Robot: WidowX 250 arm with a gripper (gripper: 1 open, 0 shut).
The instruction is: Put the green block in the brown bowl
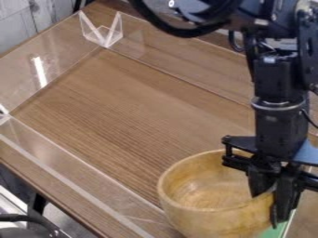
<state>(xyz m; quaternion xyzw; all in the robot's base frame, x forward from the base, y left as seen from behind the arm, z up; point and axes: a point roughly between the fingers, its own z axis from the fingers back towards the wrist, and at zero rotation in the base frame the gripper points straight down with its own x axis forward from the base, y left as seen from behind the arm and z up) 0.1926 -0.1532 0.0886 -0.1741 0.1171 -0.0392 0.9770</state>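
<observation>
One view is all we get, the single camera looking down across the table, so we take it corner by corner. Lower right of the frame: the brown bowl [224, 197] sits right at the bottom edge, round, thick-rimmed, pale wood with grain rings showing inside, and we see nothing lying in it. Just right of it, the gripper [284, 197] hangs off a tall black arm, fingers pointing steeply down past the bowl's right rim. We read the jaws as apart, one finger inside the bowl and one outside, apparently gripping its rim. A sliver of light green, the green block [287, 224], peeks out at the bottom right just under the fingertips, outside the bowl; most of it is hidden or cut off by the frame edge.

So we judge the task barely begun: the block is not in the bowl, and a lift, a short carry to the left and a release remain.

Moving up and left: the table [125, 102] is striped wood-grain laminate, matte, fenced by clear acrylic walls [50, 65] that catch the glare.
</observation>
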